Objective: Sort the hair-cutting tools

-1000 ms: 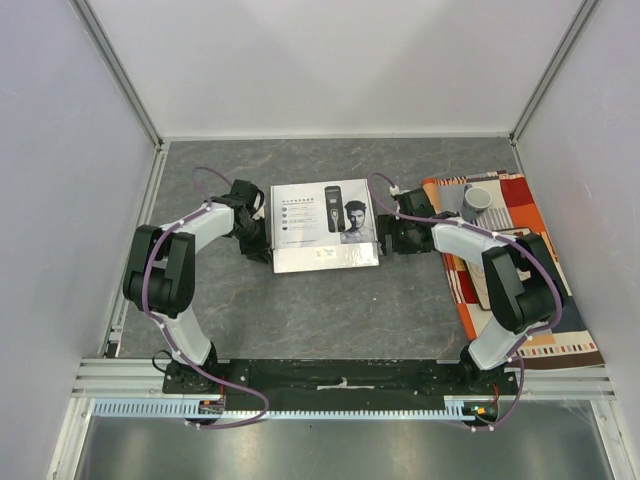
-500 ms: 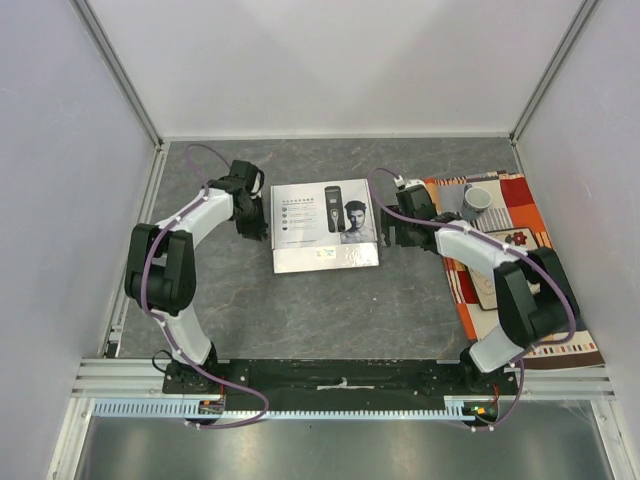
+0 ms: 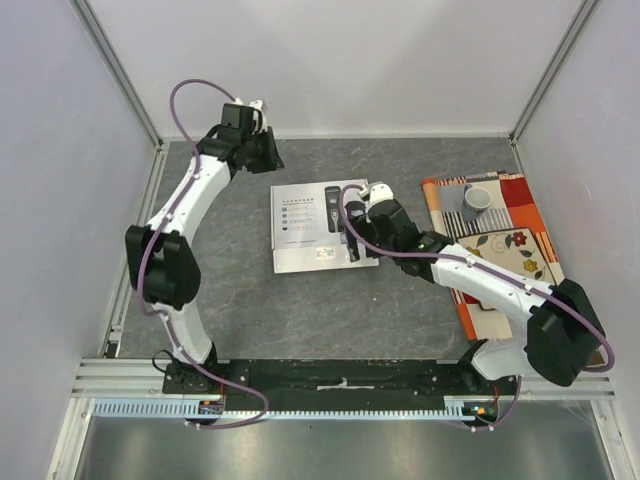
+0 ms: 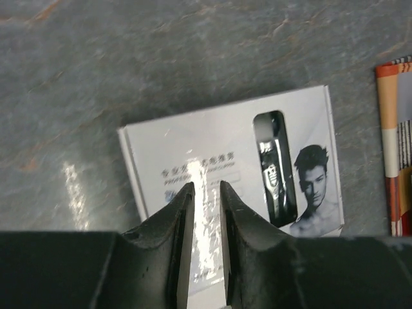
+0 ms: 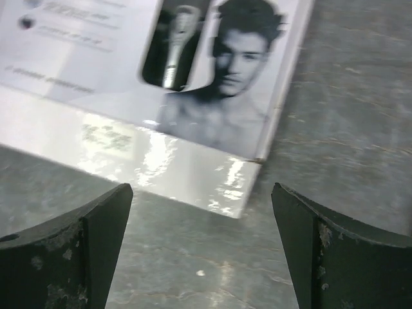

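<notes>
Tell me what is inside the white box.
Nothing inside shows. The box is closed, and its printed lid covers the whole top, so any contents are hidden.

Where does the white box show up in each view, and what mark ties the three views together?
Top external: box at the centre of the picture.
Left wrist: box at the centre, slightly right.
Right wrist: box at the upper left, one corner near the middle.
Shared landmark: the clipper photo on the lid.
</notes>
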{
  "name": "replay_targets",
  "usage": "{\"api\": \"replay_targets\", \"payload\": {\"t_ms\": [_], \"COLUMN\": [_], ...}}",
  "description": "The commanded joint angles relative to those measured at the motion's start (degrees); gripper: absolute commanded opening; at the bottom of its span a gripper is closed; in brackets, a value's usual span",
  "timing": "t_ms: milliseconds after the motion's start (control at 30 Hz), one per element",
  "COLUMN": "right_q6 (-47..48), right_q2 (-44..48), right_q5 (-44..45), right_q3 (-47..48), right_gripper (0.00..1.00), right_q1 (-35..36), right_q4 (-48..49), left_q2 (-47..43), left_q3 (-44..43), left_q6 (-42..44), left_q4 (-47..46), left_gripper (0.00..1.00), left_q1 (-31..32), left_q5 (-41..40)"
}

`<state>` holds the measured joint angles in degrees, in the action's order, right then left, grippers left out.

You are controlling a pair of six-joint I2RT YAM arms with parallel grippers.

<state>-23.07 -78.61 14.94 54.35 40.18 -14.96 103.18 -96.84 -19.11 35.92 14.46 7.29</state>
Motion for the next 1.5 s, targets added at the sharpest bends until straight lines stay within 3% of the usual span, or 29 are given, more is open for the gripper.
{"api": "replay_targets", "payload": {"t_ms": [0, 267, 500, 600, 900, 1467], "right_q6": [-1.28, -6.28, -14.62, -16.83, -21.75, -28.17], "right_q2": [-1.1, -5.32, -12.0, -13.75, -22.02, -30.72], "right_q5": [-6.32, -3.78, 2.71, 3.95, 6.5, 19.51], "right_q3": [-0.47, 0.59, 5.05, 7.16, 15.43, 18.07], "right_gripper": [0.98, 0.98, 0.98, 0.98, 0.98, 0.98], "right_q1": [5.32, 14.47, 15.8, 16.07, 16.5, 16.42], "right_q4": [4.33, 2.48, -0.85, -1.47, -5.96, -7.1], "left_q2": [8.25, 26.1, 37.7, 40.78, 45.53, 42.02], "left_q3": [-7.63, -24.17, -37.18, -38.68, -38.96, -25.7], "left_q6": [3.12, 2.86, 2.41, 2.77, 4.17, 6.98], "left_q4": [-4.19, -2.7, -0.15, -0.41, 2.74, 2.4], "left_gripper": [0.29, 0.29, 0.31, 0.34, 0.34, 0.31], "left_q1": [0.74, 2.06, 4.43, 5.05, 6.02, 7.51], "left_q5": [9.49, 9.15, 5.55, 4.66, 6.77, 10.29]}}
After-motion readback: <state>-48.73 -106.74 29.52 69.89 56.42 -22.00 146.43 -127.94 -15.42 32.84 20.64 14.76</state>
